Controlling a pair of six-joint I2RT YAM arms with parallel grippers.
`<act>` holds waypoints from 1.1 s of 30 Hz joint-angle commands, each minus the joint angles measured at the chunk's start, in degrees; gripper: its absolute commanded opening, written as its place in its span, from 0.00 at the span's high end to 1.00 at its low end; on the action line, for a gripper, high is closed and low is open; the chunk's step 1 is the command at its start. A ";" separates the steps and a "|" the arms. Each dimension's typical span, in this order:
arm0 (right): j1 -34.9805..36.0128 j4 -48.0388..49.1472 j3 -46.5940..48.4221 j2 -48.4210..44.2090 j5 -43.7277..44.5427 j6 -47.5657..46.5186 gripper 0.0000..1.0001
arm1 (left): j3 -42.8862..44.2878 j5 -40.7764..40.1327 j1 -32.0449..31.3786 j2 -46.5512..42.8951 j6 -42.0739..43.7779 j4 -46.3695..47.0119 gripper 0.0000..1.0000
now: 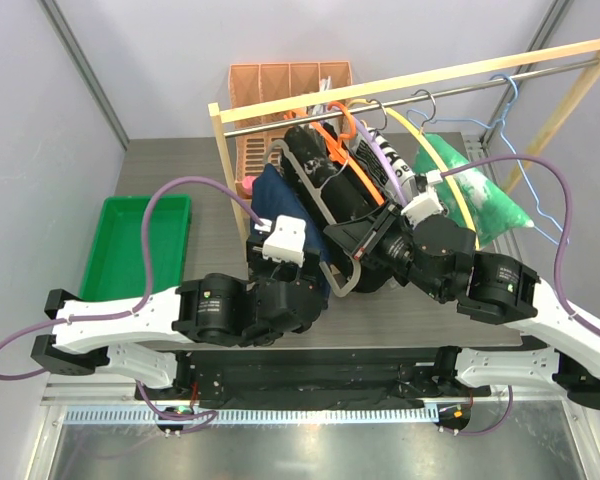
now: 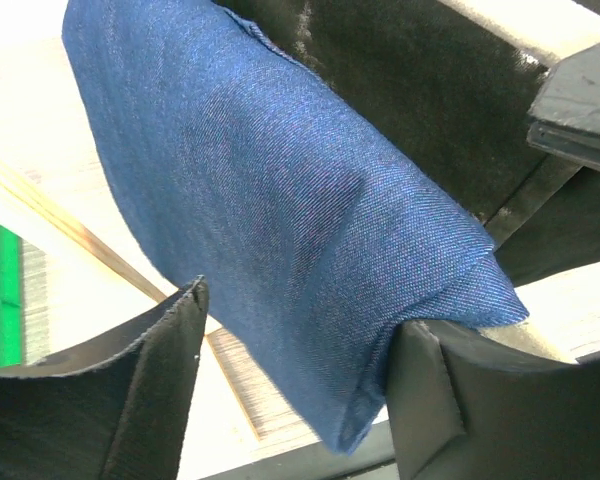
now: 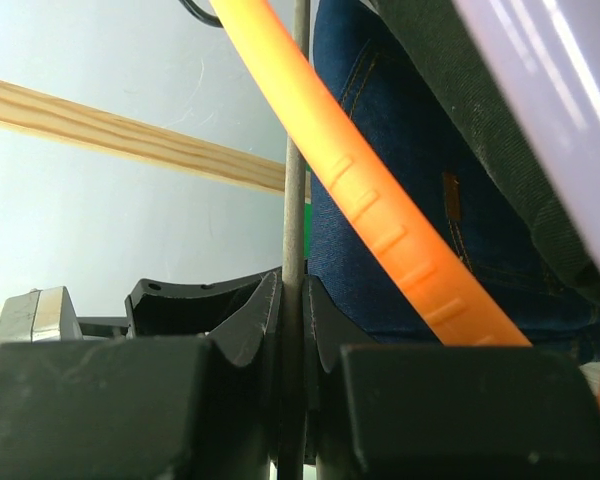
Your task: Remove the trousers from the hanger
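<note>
Crowded along a light wooden clothes rack [image 1: 480, 64] over a grey wood-grain surface [image 1: 170, 165]: a tangle of hangers and dark garments. Draped at the left end of the bunch, the navy blue twill trousers [image 1: 283, 200], pressed against a mass of black cloth [image 1: 330, 180]. Behind the rack, an orange slotted plastic basket [image 1: 280, 80]. Off to the right, a crinkled green plastic bag [image 1: 480, 200]. At the left edge of the surface, well apart from the clothing, a shallow green plastic tray [image 1: 115, 260].

Seen from the left wrist: matte black fingers [image 2: 150, 400] of the left hand [image 2: 300, 320] spread apart on either side of a rounded fold of the navy trousers. Finely woven cloth, with a thin seam edge along its top. One finger touching the fold, the other clear of it, nothing pinched.

Seen from the right wrist: the right hand [image 3: 293, 300] clamped tight on the thin arm of a grey hanger, upright between the pads. Just beside it, a smooth orange plastic hanger arm [image 3: 380, 230] with moulded ridges, slanting down to the right. Behind it, blue cloth with tan stitching [image 3: 410, 180], not clearly the same trousers.
</note>
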 commanded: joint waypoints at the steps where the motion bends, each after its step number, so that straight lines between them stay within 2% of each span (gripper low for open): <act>1: 0.45 5.73 0.10 -0.81 0.31 2.83 0.99 | 0.55 -2.95 0.54 -0.22 1.06 2.74 0.31; 9: 0.80 5.82 0.01 -0.64 0.49 3.27 0.99 | 3.62 -4.80 0.63 2.33 3.52 2.57 0.34; 14: 0.81 6.00 -0.17 -0.64 0.40 3.53 0.99 | 5.29 -5.50 1.68 4.53 4.41 1.17 0.31; 18: 0.89 6.35 -0.52 -0.90 0.22 3.71 0.99 | 4.33 -5.41 3.43 4.27 3.96 0.80 0.46; 22: 0.98 7.14 -1.92 -1.34 -0.30 4.24 0.99 | 1.96 -3.22 4.32 2.87 8.43 8.25 0.61; 23: 1.07 7.23 -2.19 -1.34 -0.30 4.41 0.99 | 1.87 -2.95 4.23 2.51 9.14 9.06 0.67; 25: 1.07 7.23 -2.80 -1.60 -0.30 4.50 0.99 | 1.87 -2.69 4.32 2.25 11.07 10.56 0.73; 29: 1.07 7.14 -3.24 -1.78 -0.39 4.68 0.99 | 2.92 -1.38 4.32 1.46 11.43 11.18 1.00; 33: 1.16 6.88 -4.03 -2.39 -0.04 4.68 0.99 | 2.83 2.75 4.23 -0.65 11.69 12.84 1.00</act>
